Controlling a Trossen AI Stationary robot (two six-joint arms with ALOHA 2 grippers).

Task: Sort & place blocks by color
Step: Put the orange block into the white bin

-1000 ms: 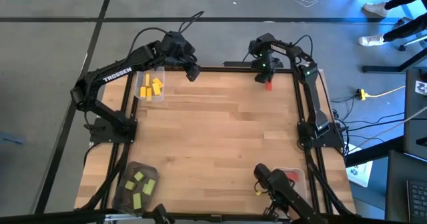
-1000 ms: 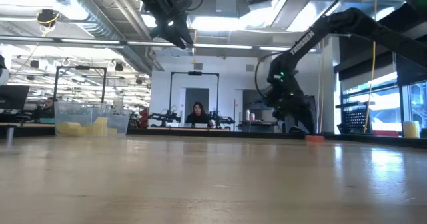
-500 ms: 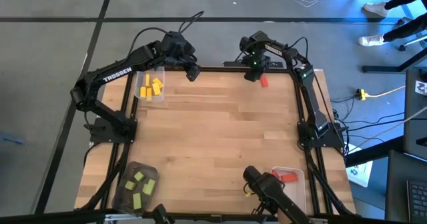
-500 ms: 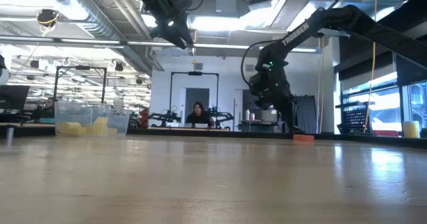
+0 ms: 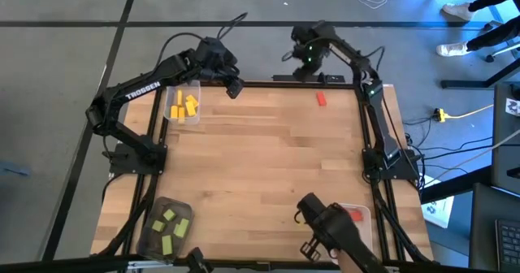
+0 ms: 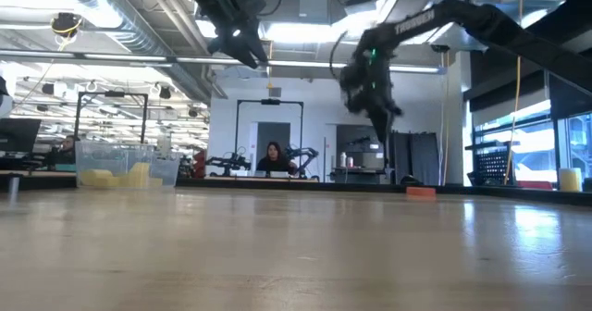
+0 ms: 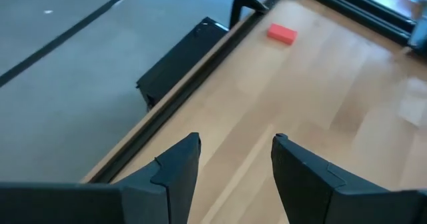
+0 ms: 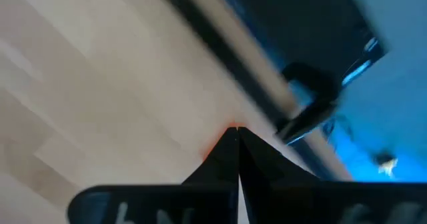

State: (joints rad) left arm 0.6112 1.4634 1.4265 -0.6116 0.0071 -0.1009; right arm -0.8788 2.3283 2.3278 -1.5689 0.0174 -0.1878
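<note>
One red block (image 5: pixel 322 99) lies flat on the wood table near its far edge; it also shows in the left wrist view (image 7: pixel 281 33) and the low view (image 6: pixel 421 192). My right gripper (image 5: pixel 302 60) hangs shut high above the far edge, left of that block, fingers pointing down (image 8: pixel 235 129); a sliver of red shows behind its tips. My left gripper (image 5: pixel 236 88) hovers open over the far left of the table (image 7: pixel 233 147), with nothing between its fingers. Yellow blocks (image 5: pixel 183 106) lie in a clear tray, green blocks (image 5: pixel 169 224) in a dark tray, red blocks (image 5: pixel 352 214) in a tray at the near right.
The clear tray (image 5: pixel 195 86) stands at the far left corner, the dark tray (image 5: pixel 154 244) at the near left corner and the third tray (image 5: pixel 366 212) at the near right. A dark device (image 5: pixel 325 224) reaches in over the near edge. Bare wood (image 5: pixel 260 159) fills the middle.
My right gripper has risen from just above the table beside the red block to well above the far edge, drifting toward the table's left, and has stayed shut. The red block has slid a little toward the left and now lies still.
</note>
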